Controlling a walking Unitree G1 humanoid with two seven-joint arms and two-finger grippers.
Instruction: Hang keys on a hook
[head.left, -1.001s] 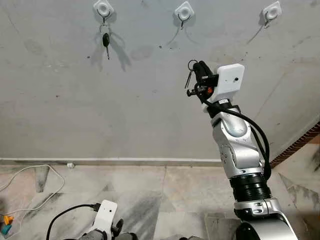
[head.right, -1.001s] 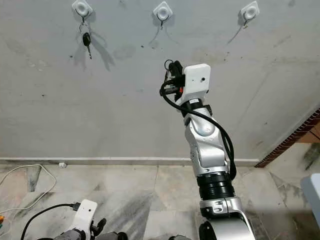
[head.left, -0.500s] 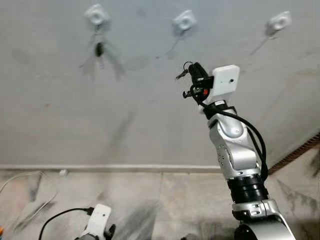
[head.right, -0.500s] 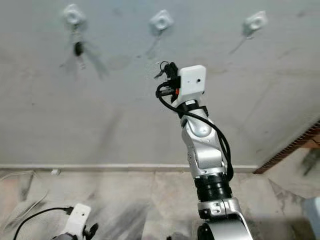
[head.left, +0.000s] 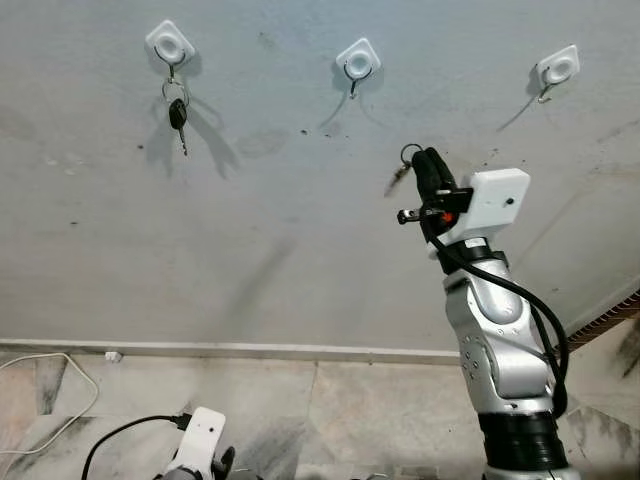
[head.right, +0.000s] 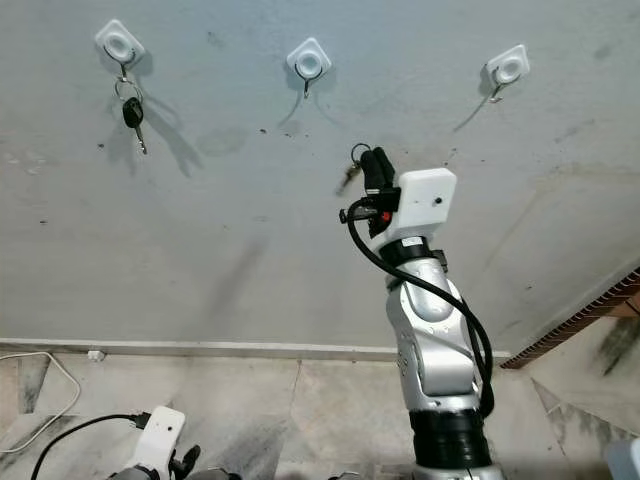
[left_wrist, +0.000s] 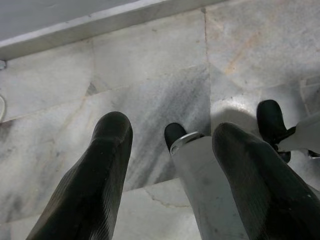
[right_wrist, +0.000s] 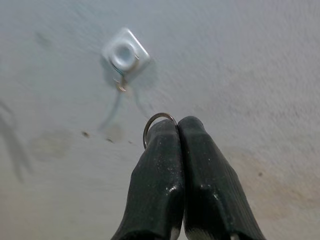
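My right gripper (head.left: 428, 163) is raised before the grey wall, shut on a key ring (head.left: 407, 153) whose key (head.left: 398, 178) dangles to the left of the fingers. The ring (right_wrist: 156, 123) pokes out beside the closed fingertips (right_wrist: 172, 131). The middle white hook (head.left: 357, 62) is up and to the left of the gripper, and the same hook (right_wrist: 125, 55) lies ahead of it, some way off. A black car key (head.left: 177, 113) hangs from the left hook (head.left: 169, 43). A third hook (head.left: 556, 69) sits at the right with nothing on it. My left gripper (left_wrist: 172, 132) hangs open near the floor.
Marble floor tiles (head.left: 380, 400) meet the wall at a white skirting (head.left: 250, 349). A white cable (head.left: 50, 385) lies on the floor at the left. A dark brick-patterned edge (head.left: 612, 306) shows at the far right. My own leg (left_wrist: 210, 195) is under the left gripper.
The whole picture has shifted, so the camera has moved. The right gripper with the keys now stands further right of the middle hook than before.
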